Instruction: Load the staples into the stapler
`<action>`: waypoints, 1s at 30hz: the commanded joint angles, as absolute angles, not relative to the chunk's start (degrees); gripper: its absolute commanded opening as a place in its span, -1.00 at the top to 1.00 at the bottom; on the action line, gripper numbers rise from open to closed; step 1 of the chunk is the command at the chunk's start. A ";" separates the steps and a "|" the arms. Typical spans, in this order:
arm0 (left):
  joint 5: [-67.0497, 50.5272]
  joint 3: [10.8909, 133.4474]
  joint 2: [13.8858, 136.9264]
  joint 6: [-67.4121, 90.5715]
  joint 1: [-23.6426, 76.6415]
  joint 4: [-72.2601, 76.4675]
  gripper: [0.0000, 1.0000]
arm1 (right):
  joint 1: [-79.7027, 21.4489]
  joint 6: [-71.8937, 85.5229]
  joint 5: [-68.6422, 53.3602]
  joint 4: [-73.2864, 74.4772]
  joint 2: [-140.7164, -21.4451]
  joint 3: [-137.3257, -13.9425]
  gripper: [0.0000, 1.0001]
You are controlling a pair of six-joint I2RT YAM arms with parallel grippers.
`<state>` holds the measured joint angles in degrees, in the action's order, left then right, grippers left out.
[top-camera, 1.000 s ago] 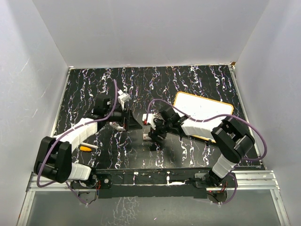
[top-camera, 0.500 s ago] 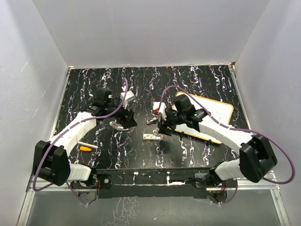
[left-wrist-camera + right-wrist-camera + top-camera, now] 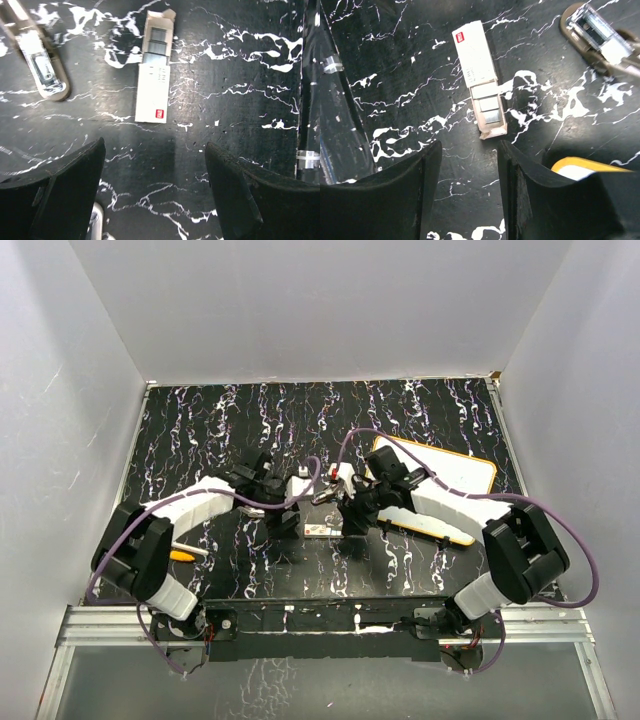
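Drawer slid out to bare its strips for picking, the cream-white cardboard staples box [image 3: 154,75] lies on the black marbled surface [image 3: 250,130] beside the opened metal stapler [image 3: 42,65], below the left gripper [image 3: 155,180] and right gripper [image 3: 467,185], jaws released, empty.

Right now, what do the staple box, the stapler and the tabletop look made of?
Staple box: thin matte white card, judging by its folded end flap; grey staples in its open tray look like metal. Stapler: shiny metal channel in a beige shell, probably plastic. Tabletop: black with white veins, marble look, slight sheen; real stone or print, cannot tell.
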<state>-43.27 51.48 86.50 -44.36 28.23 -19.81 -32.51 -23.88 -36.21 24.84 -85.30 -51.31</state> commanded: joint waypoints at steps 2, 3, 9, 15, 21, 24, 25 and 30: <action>-43.29 48.66 88.68 -49.33 32.04 -11.03 -0.57 | -32.48 -20.31 -39.10 26.43 -86.46 -54.76 0.02; -42.85 48.14 89.01 -49.11 32.29 -9.32 -0.58 | -32.47 -20.08 -38.87 26.52 -86.78 -54.91 0.03; -41.75 45.69 90.14 -48.59 33.83 -2.87 -0.59 | -30.23 -18.90 -38.89 26.12 -86.20 -54.72 0.06; -40.71 42.64 91.91 -47.89 36.45 2.77 -0.51 | -28.66 -18.94 -41.10 26.84 -85.74 -53.54 0.06; -40.25 41.72 91.97 -45.38 37.95 4.21 -0.26 | -28.82 -22.11 -43.53 30.21 -88.29 -54.53 0.15; -39.09 41.06 91.33 -41.91 38.06 5.05 -0.11 | -28.91 -22.96 -43.00 31.07 -89.99 -55.14 0.15; -38.76 40.85 91.14 -40.45 38.13 5.28 -0.07 | -28.92 -23.05 -42.78 31.22 -90.69 -55.49 0.15; -34.61 38.93 90.34 -33.04 38.87 6.90 0.07 | -28.98 -22.55 -43.71 31.33 -93.05 -57.39 0.16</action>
<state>-37.30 40.51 92.51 -39.44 38.11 5.52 -28.82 -22.00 -41.87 31.53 -92.14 -53.34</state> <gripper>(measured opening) 0.482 0.424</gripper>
